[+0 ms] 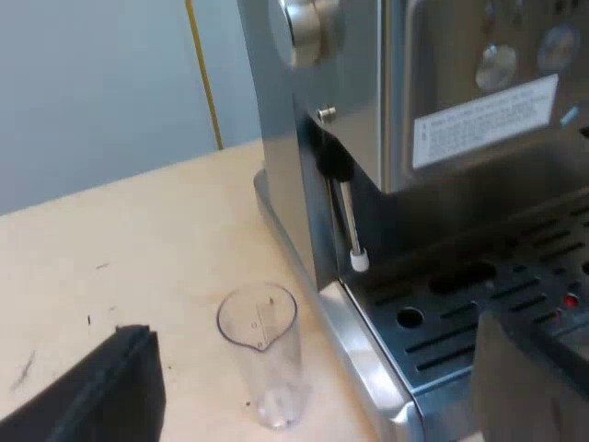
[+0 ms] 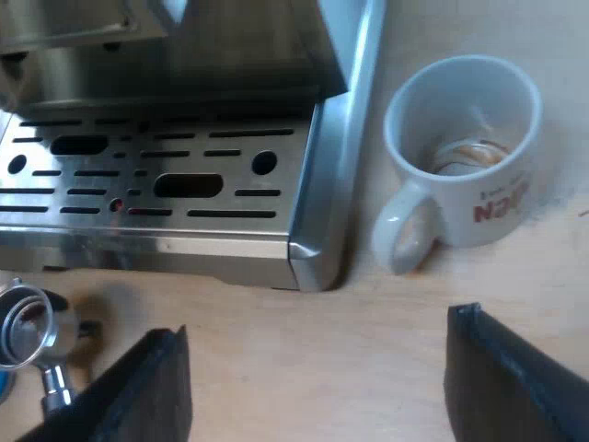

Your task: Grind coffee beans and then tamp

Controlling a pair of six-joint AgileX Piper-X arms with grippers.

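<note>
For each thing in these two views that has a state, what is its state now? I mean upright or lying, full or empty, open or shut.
Measuring glass: upright on the table, empty.
Mug: upright beside the machine corner, brownish trace inside.
Metal holder: loose, lying on the table before the drip tray.
Left pincer: open, holding nothing.
Right pincer: open, holding nothing.

Red lettering [image 2: 502,204] on mug [image 2: 460,110], label [image 1: 485,122] on machine [image 1: 359,110]: illegible.

The light wooden table [image 1: 138,239] carries the espresso machine [image 1: 359,110], an upright measuring glass [image 1: 262,354], a white mug [image 2: 469,152] and the metal holder [image 2: 28,322].
</note>
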